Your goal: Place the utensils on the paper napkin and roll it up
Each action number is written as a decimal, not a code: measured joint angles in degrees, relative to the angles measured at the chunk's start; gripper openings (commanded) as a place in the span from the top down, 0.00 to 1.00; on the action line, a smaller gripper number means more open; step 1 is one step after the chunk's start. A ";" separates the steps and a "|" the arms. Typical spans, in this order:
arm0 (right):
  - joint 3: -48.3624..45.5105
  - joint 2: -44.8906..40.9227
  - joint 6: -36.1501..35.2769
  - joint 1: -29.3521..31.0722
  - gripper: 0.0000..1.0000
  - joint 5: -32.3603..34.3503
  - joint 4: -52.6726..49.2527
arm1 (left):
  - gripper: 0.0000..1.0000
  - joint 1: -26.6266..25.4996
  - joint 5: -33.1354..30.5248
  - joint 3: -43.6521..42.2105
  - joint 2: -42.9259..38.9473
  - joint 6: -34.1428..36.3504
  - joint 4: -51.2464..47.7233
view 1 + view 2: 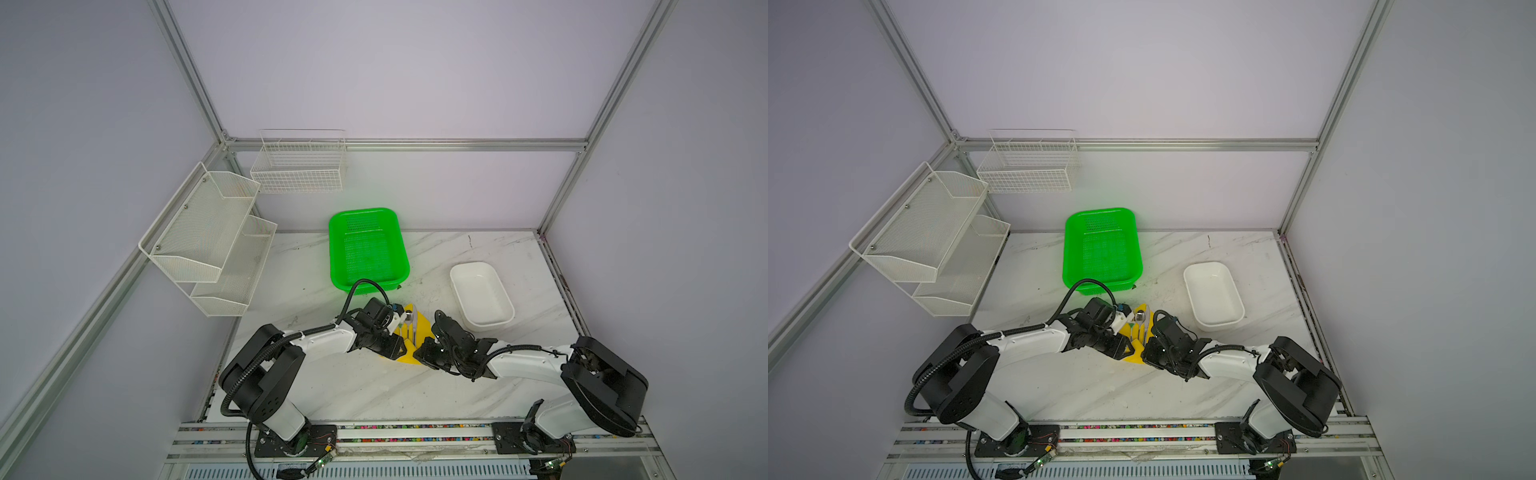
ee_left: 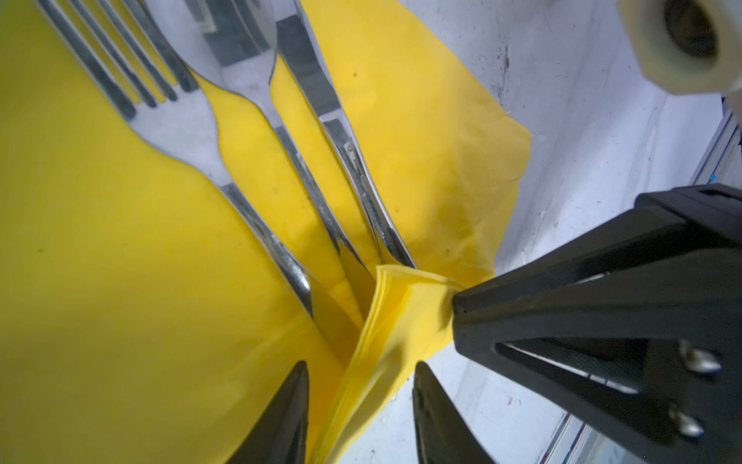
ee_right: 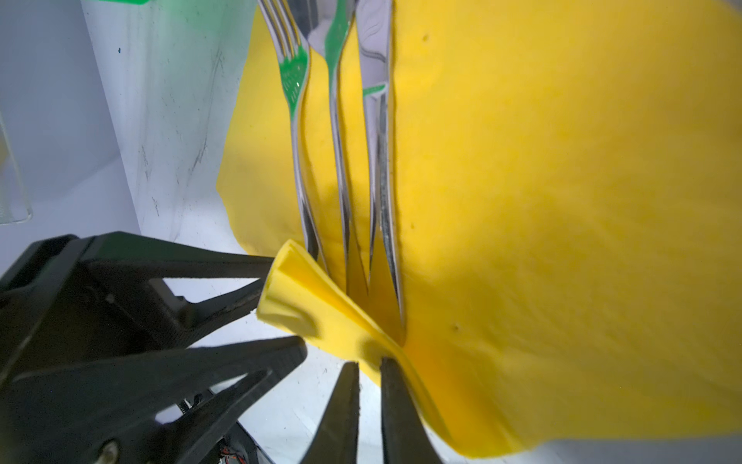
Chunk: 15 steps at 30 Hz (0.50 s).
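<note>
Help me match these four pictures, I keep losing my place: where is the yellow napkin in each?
In a top view: napkin just below centre, slightly right.
In a top view: napkin just below centre, slightly left.
Left wrist: napkin covers the left and middle.
Right wrist: napkin covers the right side.
Shared landmark: the spoon lying on it.

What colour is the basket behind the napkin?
The basket is bright green; a top view shows it best.
</note>
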 measured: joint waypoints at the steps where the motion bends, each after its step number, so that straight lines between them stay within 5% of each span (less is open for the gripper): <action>1: 0.00 0.02 0.02 0.00 0.84 0.00 -0.04 | 0.66 0.17 0.57 0.00 0.07 0.24 0.07; 5: 0.00 0.02 0.00 0.00 0.84 0.00 -0.11 | 0.80 1.18 2.08 -0.02 0.07 0.79 1.03; 15: 0.00 -0.04 0.02 0.00 0.84 0.00 -0.98 | 0.94 2.49 3.52 -0.02 0.07 0.66 3.15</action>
